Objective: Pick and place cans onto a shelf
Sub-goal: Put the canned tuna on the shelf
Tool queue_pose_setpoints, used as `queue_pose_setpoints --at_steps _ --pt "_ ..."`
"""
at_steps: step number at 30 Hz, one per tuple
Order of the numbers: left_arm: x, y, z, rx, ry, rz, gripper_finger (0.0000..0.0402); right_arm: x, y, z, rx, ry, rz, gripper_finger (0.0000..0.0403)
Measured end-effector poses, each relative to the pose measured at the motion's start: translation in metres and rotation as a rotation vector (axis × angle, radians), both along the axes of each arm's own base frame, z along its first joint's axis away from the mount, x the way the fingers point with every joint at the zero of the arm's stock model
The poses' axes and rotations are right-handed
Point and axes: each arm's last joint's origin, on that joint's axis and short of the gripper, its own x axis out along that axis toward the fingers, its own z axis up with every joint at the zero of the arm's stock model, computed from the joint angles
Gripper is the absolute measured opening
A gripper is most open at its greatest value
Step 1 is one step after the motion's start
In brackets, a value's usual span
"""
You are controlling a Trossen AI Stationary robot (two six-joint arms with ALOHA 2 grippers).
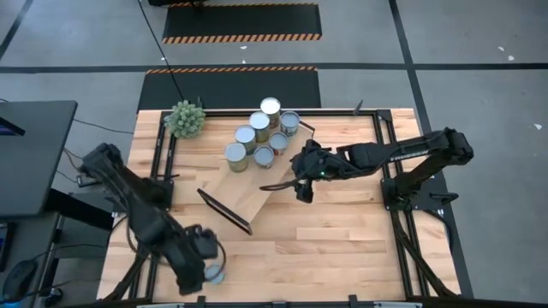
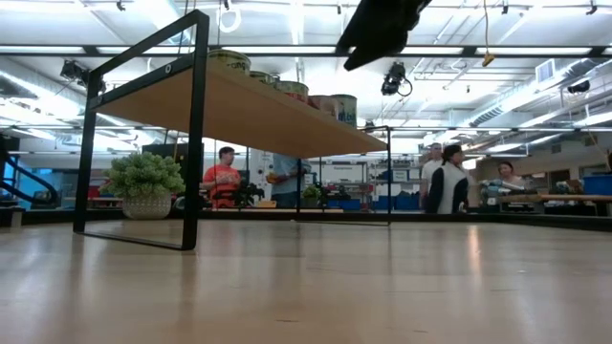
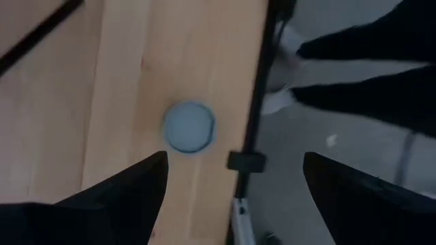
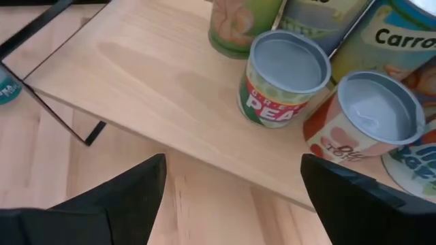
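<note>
Hovering wide open and empty, left pincer (image 3: 231, 177) above the last small bluish-topped metal can (image 3: 189, 126) at the surface's near-left edge. Probably rigid, smooth, slippery: best gripped mid-wall across its width. Right pincer (image 4: 231, 180) likewise agape, empty, beside seven cans on the light-wood shelf (image 1: 244, 184).

From counter (image 2: 306, 287) height I'm looking up at the shelf (image 2: 239, 110), black frame leg (image 2: 196, 134) near me. Cans (image 2: 287, 86) line its top. A dark arm (image 2: 378, 29) hangs in overhead. Plant (image 2: 145, 183) sits left; people (image 2: 445, 180) stand in the room behind.

Matt wooden shelf (image 4: 157, 75) (metal-topped cans (image 4: 285, 64))
</note>
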Motion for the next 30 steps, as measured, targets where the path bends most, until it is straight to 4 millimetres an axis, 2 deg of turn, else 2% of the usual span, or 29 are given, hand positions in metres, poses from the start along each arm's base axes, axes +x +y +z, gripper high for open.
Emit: queue_pose_setpoints --at_steps 5,11,19,23,26,30 --pt "0.009 -0.030 -0.041 0.135 0.065 -0.025 0.0345 -0.002 0.006 0.001 -0.005 0.001 0.019 0.0347" --pt "0.016 -0.049 -0.080 0.217 0.152 0.064 0.0345 -0.002 0.008 0.001 0.001 0.011 0.060 0.0347" --pt "0.003 -0.071 -0.099 0.301 0.095 0.086 0.0345 -0.002 0.010 0.000 0.020 0.016 0.083 0.0347" --pt "-0.010 -0.076 -0.116 0.250 0.102 0.167 0.0345 -0.003 0.010 0.000 0.020 0.022 0.088 0.0347" --pt "-0.023 -0.081 -0.120 0.180 0.084 0.237 0.0345 -0.003 0.010 0.000 0.027 0.024 0.097 0.0347" --pt "-0.040 -0.092 -0.131 0.140 0.080 0.199 0.0345 -0.003 0.011 0.000 0.050 0.025 0.117 0.0347"
